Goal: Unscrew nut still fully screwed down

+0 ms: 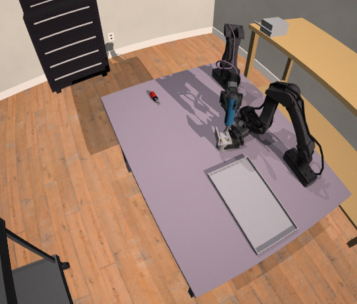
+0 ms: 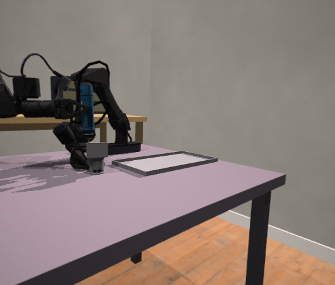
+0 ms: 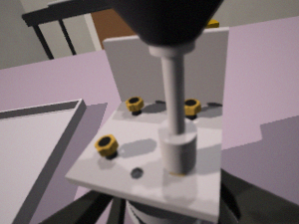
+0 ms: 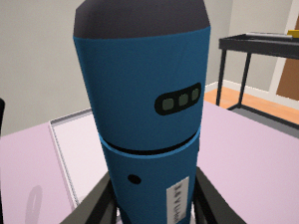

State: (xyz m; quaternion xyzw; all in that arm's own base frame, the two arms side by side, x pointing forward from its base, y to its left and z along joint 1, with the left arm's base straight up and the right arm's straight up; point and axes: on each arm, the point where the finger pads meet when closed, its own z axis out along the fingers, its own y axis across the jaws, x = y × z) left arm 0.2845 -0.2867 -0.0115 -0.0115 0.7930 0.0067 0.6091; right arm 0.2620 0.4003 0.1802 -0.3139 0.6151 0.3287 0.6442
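The joint module [image 2: 96, 167] [image 1: 221, 147] stands upright on the table, with the white bracket [image 3: 142, 129] [image 2: 97, 149] on top. My left gripper [image 1: 227, 146] [image 2: 88, 165] is shut on the module's body, low under the bracket. My right gripper [image 4: 153, 173] [image 2: 87, 109] is shut on the blue barrel of the electric nut driver [image 1: 230, 112], held upright. Its socket [image 3: 178, 148] is over the fourth nut, with a thin yellow edge showing below. Three yellow nuts [image 3: 135, 105] [image 3: 191, 107] [image 3: 107, 145] sit raised above the plate. The fourth nut's height is hidden.
A shallow tray [image 1: 233, 212] [image 2: 146, 173] lies beside the module. A small red tool [image 1: 153, 96] lies near the table's far edge. Both arms are close together at the module. A wooden bench [image 1: 333, 55] stands behind the arm bases.
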